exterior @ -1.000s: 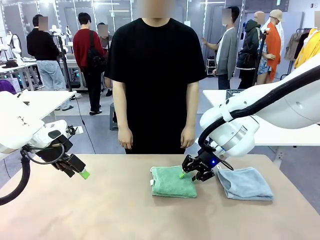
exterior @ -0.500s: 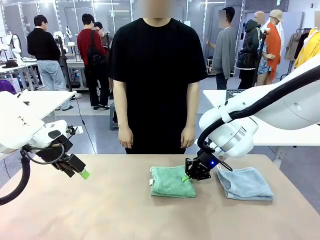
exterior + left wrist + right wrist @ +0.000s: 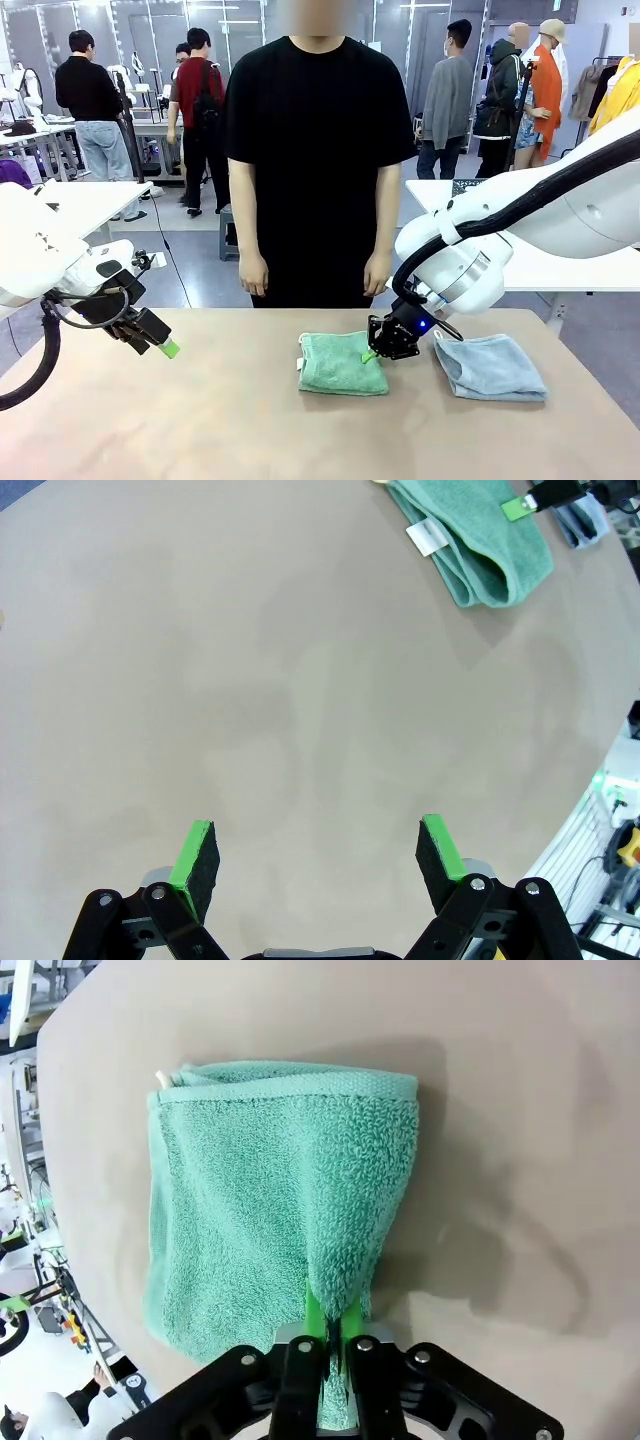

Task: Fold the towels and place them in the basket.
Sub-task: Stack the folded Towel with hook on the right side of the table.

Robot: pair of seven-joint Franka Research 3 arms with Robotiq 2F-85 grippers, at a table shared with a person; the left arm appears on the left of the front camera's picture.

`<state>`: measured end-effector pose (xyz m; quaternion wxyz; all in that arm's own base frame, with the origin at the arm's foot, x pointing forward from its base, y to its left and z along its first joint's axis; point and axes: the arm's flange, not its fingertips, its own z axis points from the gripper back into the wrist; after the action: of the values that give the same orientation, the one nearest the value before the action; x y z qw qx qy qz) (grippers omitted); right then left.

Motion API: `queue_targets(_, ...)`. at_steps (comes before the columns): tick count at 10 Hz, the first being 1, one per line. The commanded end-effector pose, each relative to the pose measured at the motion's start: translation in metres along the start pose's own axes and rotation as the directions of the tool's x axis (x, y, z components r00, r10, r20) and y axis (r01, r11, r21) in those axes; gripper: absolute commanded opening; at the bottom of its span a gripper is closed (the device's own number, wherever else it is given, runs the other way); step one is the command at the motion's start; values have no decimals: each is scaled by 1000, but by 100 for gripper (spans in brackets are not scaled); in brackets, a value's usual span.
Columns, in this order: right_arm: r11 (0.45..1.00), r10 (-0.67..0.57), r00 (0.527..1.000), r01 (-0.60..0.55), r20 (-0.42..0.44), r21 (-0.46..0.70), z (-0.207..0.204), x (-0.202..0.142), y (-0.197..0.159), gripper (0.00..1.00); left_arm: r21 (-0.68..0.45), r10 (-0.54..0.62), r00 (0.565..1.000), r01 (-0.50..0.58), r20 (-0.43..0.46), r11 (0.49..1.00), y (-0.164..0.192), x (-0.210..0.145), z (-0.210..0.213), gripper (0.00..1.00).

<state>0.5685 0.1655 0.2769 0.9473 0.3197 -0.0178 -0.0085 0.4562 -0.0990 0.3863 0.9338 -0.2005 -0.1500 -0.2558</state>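
- Since a second ago, the right tool [image 3: 372, 352] has gone from spread jaws over the folded mint-green terry towel [image 3: 340, 362] to jaws pinched together on that towel's near right edge, and the towel has slid a little to the left on the beige counter [image 3: 230, 420].
- Hidden or unclear: the right tool's fingertips are buried in the terry pile in the right wrist view [image 3: 331, 1340], so only a slim strip of green pad shows; the front view gives just a speck of green at the towel's edge. A small white tag [image 3: 301, 365] sticks out at the towel's left side.
- Right tool: clamped narrow on a raised ridge of the mint-green towel [image 3: 270, 1200], which otherwise lies flat on the counter.
- Left tool [image 3: 320, 852]: jaws spread wide, holding nothing, above bare counter [image 3: 250, 700]; the mint-green towel [image 3: 480, 540] lies well apart from it.
- Pale grey-blue folded terry towel [image 3: 490, 366] lies on the counter just right of the right tool, untouched.
- Right arm reaches in from the right, wrist bent down to the towel; left arm hangs at the left edge, its tool [image 3: 158, 340] angled down above the counter.
- A person in a black T-shirt [image 3: 315, 150] stands at the far side, arms hanging down.
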Motion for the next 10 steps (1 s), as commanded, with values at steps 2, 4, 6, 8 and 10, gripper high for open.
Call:
queue_targets(2, 1000, 4, 1000, -4, 6, 6, 0, 1, -2, 0, -2, 6, 1000, -6, -14, 1000, 0, 3, 2, 100)
queue_targets(4, 1000, -1, 1000, 1, 1, 0, 0, 0, 0, 6, -2, 6, 1000, -6, -14, 1000, 0, 3, 2, 100)
queue_targets(6, 989, 108, 993, -102, 51, -103, 59, -17, 23, 6, -2, 6, 1000, -6, -14, 1000, 0, 3, 2, 100)
queue_targets(8, 972, 179, 979, -161, 94, -173, 101, -21, 31, 6, -2, 6, 1000, -6, -14, 1000, 0, 3, 2, 100)
queue_targets(10, 946, 230, 972, -211, 51, -247, 133, -23, 26, 6, -2, 6, 1000, -6, -14, 1000, 0, 3, 2, 100)
